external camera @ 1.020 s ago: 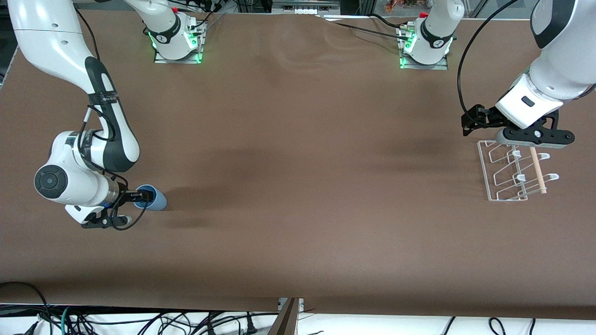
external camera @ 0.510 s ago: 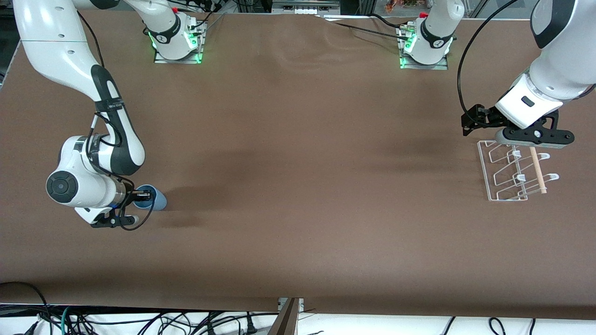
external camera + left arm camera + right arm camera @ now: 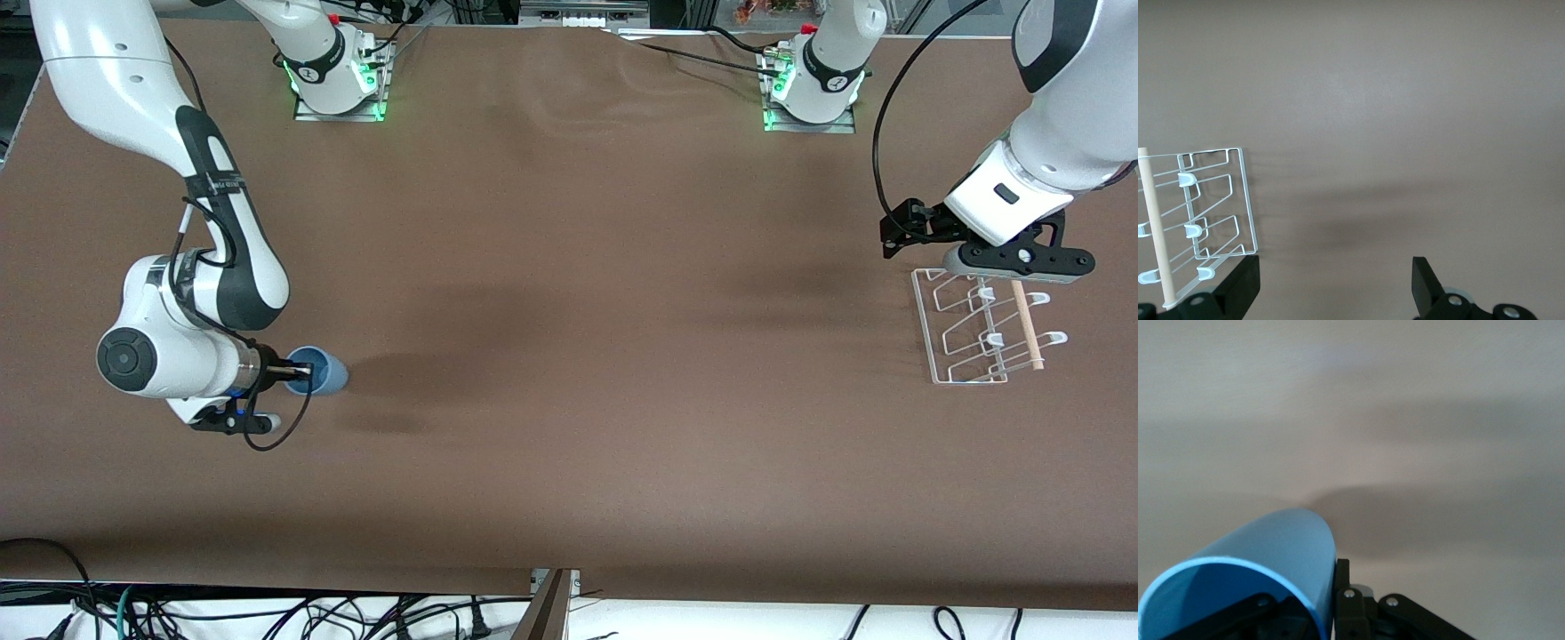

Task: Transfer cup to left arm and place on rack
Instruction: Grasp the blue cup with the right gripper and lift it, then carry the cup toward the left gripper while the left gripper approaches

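Observation:
The light-blue cup (image 3: 327,372) is held on its side low over the table, near the right arm's end. My right gripper (image 3: 299,374) is shut on its rim, one finger inside the mouth and one outside. In the right wrist view the cup (image 3: 1265,560) fills the lower corner, with the right gripper (image 3: 1319,603) pinching its wall. My left gripper (image 3: 1016,260) is open and empty, waiting over the rack's edge nearest the robots' bases. The white wire rack (image 3: 926,331) with its wooden dowel (image 3: 1027,324) also shows in the left wrist view (image 3: 1241,200), beside the left gripper (image 3: 1335,293).
The brown table (image 3: 587,311) stretches bare between the cup and the rack. The two arm bases (image 3: 338,80) stand along the edge farthest from the front camera. Cables (image 3: 267,613) hang below the nearest edge.
My right gripper has moved toward the left arm's end of the table, carrying the cup with it. The left arm has not moved.

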`<action>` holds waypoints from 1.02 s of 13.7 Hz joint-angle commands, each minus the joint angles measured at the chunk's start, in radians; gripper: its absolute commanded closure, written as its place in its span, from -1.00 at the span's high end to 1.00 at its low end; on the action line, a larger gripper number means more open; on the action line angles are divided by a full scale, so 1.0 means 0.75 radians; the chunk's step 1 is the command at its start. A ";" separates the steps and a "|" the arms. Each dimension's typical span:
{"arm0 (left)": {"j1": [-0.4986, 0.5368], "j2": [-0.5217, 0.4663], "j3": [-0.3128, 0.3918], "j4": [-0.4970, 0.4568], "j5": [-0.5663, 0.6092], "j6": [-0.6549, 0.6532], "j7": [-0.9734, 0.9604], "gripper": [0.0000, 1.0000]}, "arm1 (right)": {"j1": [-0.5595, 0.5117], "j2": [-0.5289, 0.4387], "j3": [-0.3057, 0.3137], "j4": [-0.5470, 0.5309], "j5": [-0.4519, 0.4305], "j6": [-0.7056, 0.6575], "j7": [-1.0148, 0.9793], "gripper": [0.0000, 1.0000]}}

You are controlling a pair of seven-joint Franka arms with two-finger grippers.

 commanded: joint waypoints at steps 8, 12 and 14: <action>-0.034 0.078 -0.140 0.031 -0.111 -0.037 0.040 1.00 | 0.195 -0.010 0.214 0.262 0.462 -0.084 0.762 -1.00; -0.030 0.170 -0.140 0.031 -0.161 -0.029 0.402 1.00 | 0.246 -0.010 0.314 0.262 0.703 0.036 0.928 -1.00; -0.015 0.184 -0.138 0.029 -0.294 -0.017 0.539 1.00 | 0.299 -0.008 0.371 0.262 0.736 0.103 0.985 -1.00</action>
